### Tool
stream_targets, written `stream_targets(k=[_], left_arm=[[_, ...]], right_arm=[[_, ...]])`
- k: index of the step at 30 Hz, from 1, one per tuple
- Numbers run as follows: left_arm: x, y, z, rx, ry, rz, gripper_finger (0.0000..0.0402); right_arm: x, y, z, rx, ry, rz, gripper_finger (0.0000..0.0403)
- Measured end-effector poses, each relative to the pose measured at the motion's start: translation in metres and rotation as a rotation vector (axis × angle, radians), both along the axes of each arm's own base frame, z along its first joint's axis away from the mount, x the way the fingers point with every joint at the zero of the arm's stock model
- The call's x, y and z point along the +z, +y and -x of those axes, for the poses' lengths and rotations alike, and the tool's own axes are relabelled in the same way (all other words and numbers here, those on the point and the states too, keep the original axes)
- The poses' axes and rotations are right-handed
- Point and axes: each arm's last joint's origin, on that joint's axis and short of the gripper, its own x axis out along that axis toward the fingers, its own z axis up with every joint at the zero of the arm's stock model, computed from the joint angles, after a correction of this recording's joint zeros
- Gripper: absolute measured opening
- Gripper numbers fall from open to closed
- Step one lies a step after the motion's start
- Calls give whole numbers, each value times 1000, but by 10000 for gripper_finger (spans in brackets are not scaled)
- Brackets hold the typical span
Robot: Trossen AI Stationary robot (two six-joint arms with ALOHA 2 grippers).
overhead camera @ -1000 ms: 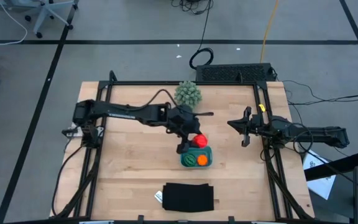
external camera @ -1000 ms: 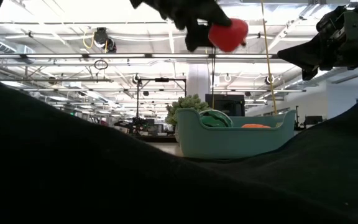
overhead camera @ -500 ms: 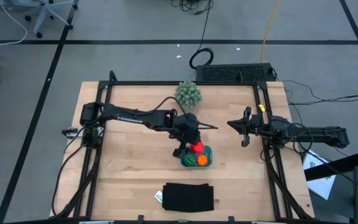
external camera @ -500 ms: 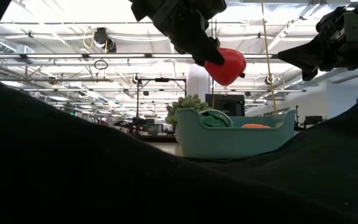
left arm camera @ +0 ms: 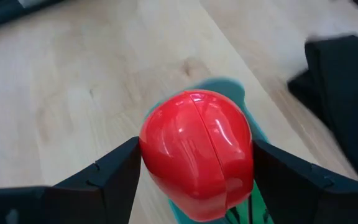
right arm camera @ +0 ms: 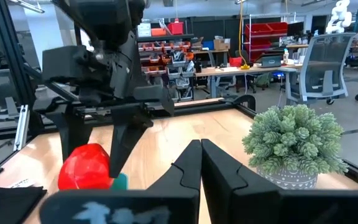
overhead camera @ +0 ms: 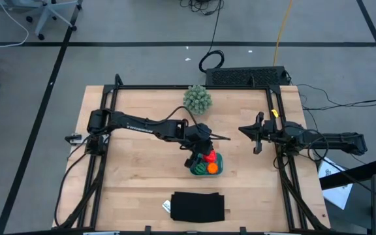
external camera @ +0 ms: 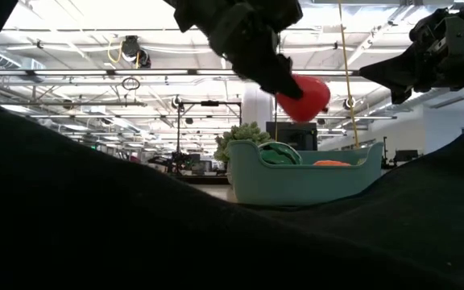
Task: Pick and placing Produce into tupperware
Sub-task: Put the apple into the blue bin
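My left gripper (overhead camera: pixel 205 156) hangs over the teal tupperware (overhead camera: pixel 205 171), shut on the red tomato-like ball (overhead camera: pixel 209 156). In the low view the red ball (external camera: pixel 303 98) hangs above the tupperware's rim (external camera: pixel 300 181). The green striped melon ball (external camera: pixel 279 153) and the orange ball (external camera: pixel 329 163) lie inside the tupperware. From above, the orange ball (overhead camera: pixel 212 168) shows beside the gripper, and so does the melon. My right gripper (overhead camera: pixel 256 136) waits shut near the table's right side, touching nothing. My left gripper pinches the red ball (left arm camera: pixel 197 152) between its two fingers, one finger (left arm camera: pixel 114 171) on each opposite side of it (left arm camera: pixel 151 149). The fingers slant down from above and from the table's left. The ball is lifted clear, above the tupperware (left arm camera: pixel 229 87).
A spiky pale-green plant (overhead camera: pixel 197 98) stands near the far edge, behind the tupperware. A flat black rectangle (overhead camera: pixel 198 206) lies near the near edge. Black frame rails (overhead camera: pixel 109 130) run along the table's left and right sides. Bare wood lies left of the tupperware.
My left gripper has moved down and toward the near edge, carrying the red ball from high above the table to just over the tupperware. It has tipped to slant more steeply. The right arm has kept still.
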Motion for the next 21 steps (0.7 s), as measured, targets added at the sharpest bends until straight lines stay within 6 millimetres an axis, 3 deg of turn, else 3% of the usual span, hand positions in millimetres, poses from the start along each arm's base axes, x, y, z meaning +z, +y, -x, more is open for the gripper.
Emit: stream_targets(k=[7,21], left_arm=[[-18,-4,-7,-5,25,11,273],[-34,-18,-8,-84,64,-39,273]], right_arm=[[-2,0,-1,0,20,-7,0],[-2,0,-2,0,20,-9,0]])
